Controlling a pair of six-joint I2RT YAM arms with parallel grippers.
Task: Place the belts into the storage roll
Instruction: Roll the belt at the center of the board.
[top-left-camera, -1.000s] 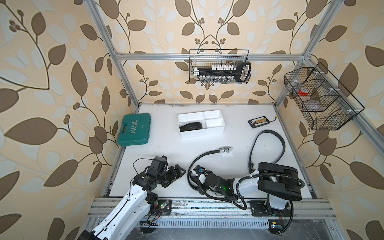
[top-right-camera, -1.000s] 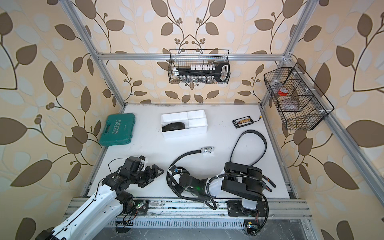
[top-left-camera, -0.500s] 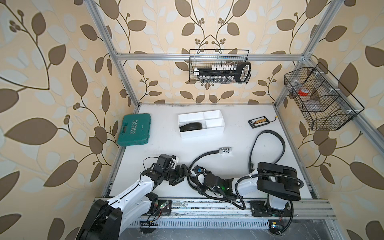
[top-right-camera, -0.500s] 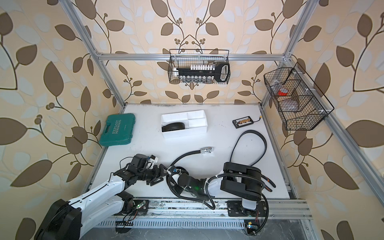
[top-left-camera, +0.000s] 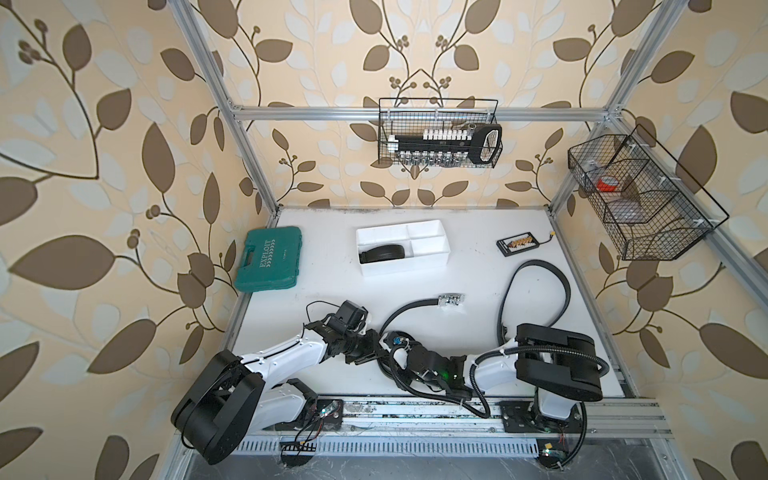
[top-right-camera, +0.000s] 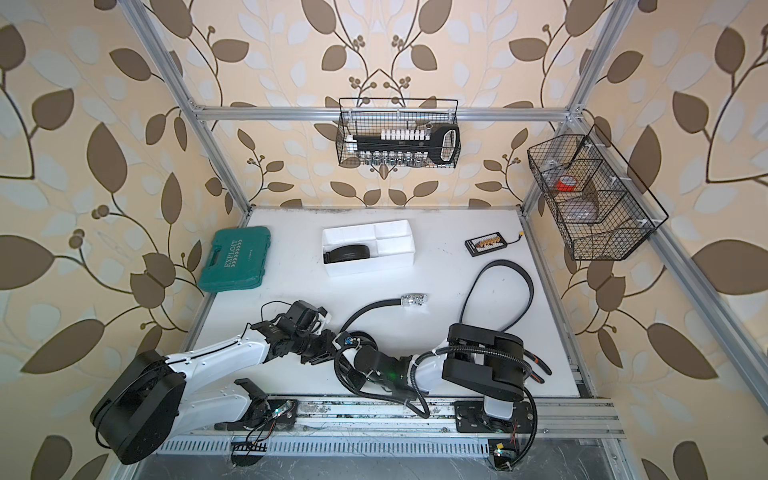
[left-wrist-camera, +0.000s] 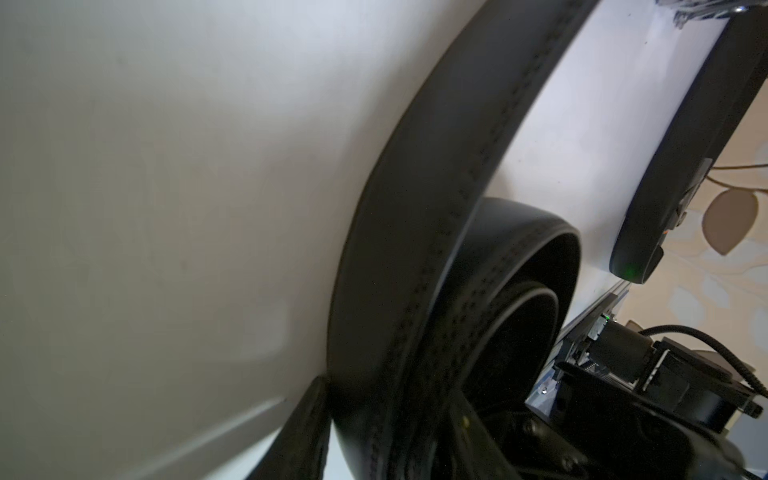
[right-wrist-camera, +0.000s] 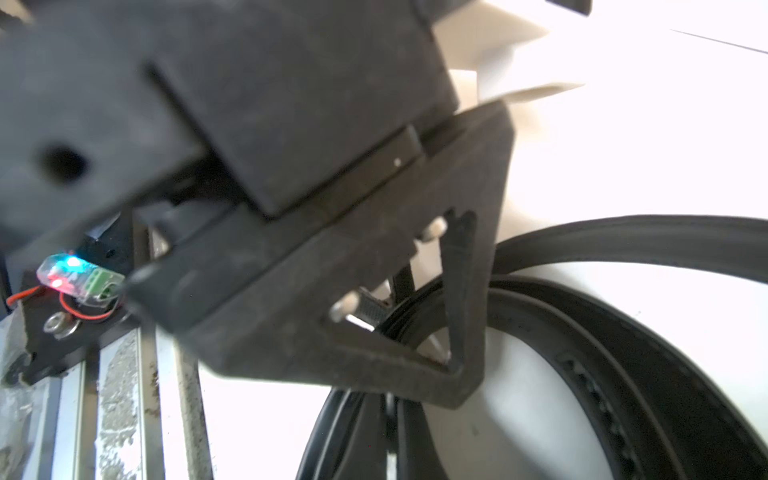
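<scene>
Moved up to the front-edge belt (left-wrist-camera: 415, 249), left hand (top-left-camera: 374, 348) closing on it; right hand (top-left-camera: 399, 353) clenched.

Three belts (top-left-camera: 382, 252), one tray (top-left-camera: 403, 267), one green case (top-left-camera: 268, 259), two wire baskets (top-left-camera: 665, 241).

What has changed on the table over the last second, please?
The left gripper swung in from the left toward the middle, to the partly coiled belt beside the right gripper. The right gripper, loose belt and tray with its coiled belt stayed put.
</scene>
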